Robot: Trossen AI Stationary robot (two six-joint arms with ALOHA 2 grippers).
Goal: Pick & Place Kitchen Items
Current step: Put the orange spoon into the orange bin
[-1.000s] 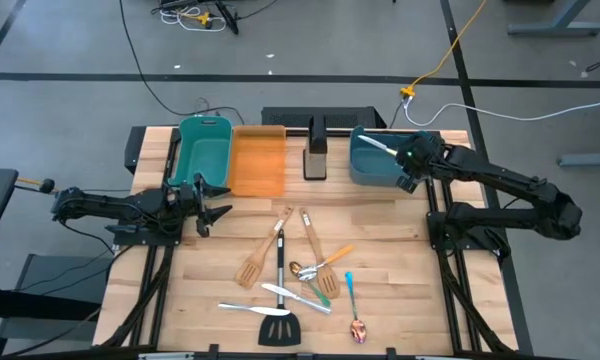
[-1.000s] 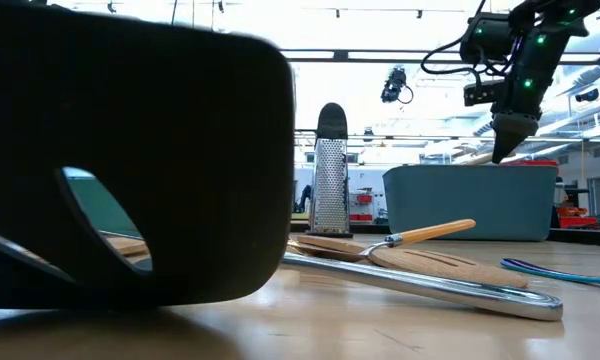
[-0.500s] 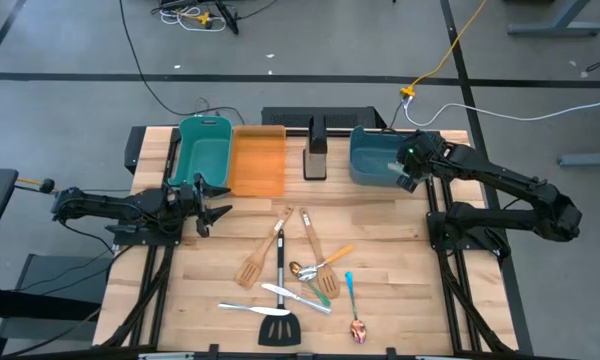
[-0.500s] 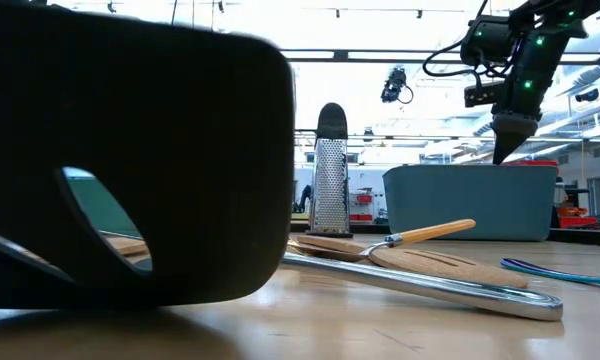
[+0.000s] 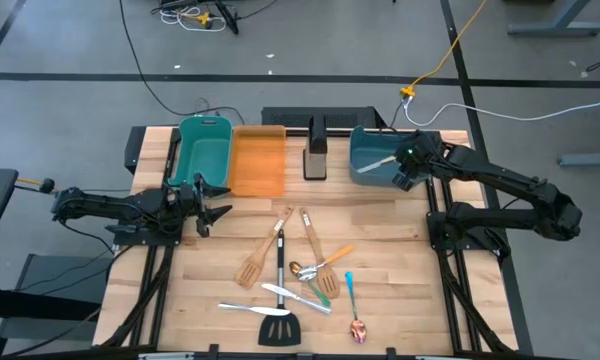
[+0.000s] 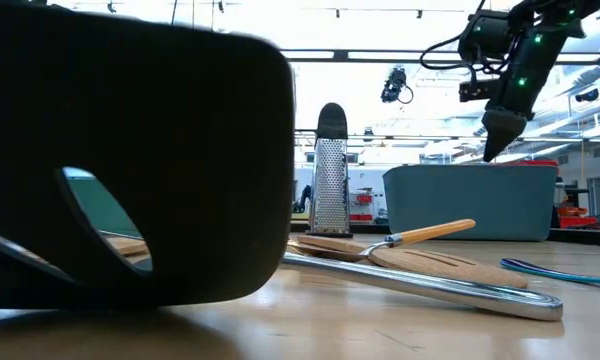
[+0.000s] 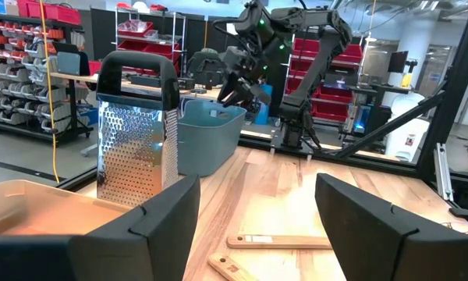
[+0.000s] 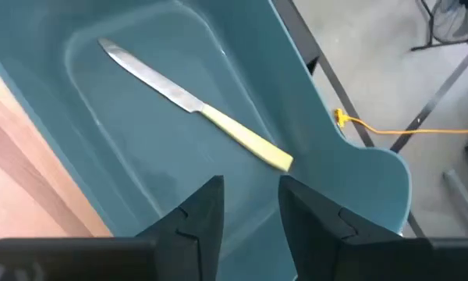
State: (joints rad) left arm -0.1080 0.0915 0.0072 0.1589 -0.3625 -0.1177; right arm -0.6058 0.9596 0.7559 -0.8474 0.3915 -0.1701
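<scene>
At frame left, the left gripper (image 5: 212,198) waits with fingers apart. Utensils (image 5: 298,275) lie at lower centre. Upper right, the right gripper (image 5: 402,170), fingers slightly apart, hovers over the blue bin (image 5: 363,166) with a knife (image 8: 195,104) lying in it; retreating low could clip the rim.

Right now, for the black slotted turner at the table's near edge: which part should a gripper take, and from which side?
Take the black slotted turner by its steel handle, around mid-length, coming straight down from above. It lies flat with the handle running toward the bins, so close the fingers across its width. Mid-handle looks clear, whereas silver knives lie crossing near the head. The open left gripper looks nearer.
</scene>
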